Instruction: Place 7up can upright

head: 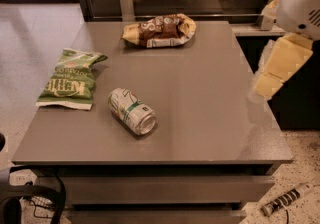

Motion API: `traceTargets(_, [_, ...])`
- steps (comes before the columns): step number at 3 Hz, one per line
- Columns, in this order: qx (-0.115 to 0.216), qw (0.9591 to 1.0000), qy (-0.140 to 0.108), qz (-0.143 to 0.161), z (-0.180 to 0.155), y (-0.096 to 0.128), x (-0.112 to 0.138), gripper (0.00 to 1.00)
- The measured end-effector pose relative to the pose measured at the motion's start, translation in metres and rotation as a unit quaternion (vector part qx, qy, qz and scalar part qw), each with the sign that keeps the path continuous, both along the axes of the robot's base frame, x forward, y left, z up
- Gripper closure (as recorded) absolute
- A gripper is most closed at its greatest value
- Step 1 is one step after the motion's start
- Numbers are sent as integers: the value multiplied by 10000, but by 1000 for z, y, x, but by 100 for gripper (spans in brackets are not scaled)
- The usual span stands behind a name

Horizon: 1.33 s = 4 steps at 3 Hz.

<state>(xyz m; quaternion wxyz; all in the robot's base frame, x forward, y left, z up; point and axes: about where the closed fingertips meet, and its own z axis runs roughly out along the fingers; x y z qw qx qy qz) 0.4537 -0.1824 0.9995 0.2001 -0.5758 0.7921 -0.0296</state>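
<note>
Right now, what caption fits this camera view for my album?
Small silver-white green-banded 7up can lies sideways on the grey table; gripper hangs at its right edge.

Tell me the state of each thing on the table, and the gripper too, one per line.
7up can: lying on its side on the table, silver top end toward the near right, nothing touching it.
green chip bag: lying flat near the left edge, crumpled.
brown chip bag: lying flat at the far edge.
gripper: at the table's right edge, well apart from the can.
</note>
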Motion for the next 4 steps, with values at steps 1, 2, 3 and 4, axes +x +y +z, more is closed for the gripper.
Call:
traceTargets(1, [775, 9954, 285, -494, -4, 59, 16, 0])
traceTargets(2, [1343, 9838, 718, -942, -13, 122, 23, 0])
traceTargets(3, [1095, 9812, 1000, -1234, -22, 158, 17, 0])
traceTargets(4, [1170, 9736, 1077, -1637, -21, 162, 17, 0])
